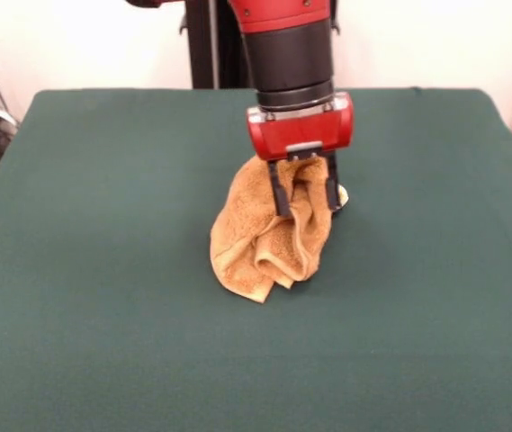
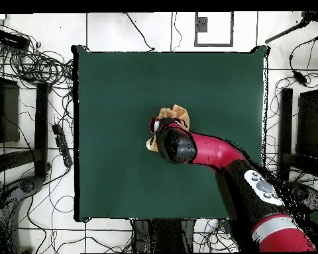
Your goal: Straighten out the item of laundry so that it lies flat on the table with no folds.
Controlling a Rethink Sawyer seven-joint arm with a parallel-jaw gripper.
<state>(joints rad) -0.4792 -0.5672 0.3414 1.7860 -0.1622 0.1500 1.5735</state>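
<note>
The item of laundry [image 1: 260,247], a golden-orange towel, is bunched into a crumpled heap near the middle of the table [image 1: 103,270]. Its upper part is pulled up between the two black fingers [image 1: 280,193] of my gripper [image 1: 306,202], which is shut on it. The lower folds rest on the green cloth. A small pale bit, perhaps the tag [image 1: 341,196], peeks out behind my left finger. In the overhead view only a strip of the towel [image 2: 173,112] shows beyond the arm's wrist [image 2: 175,145], which hides the fingers.
Green table surface [image 2: 115,92] surrounds the heap on every side. Cables and stands [image 2: 36,66] lie on the floor beyond the table's edges.
</note>
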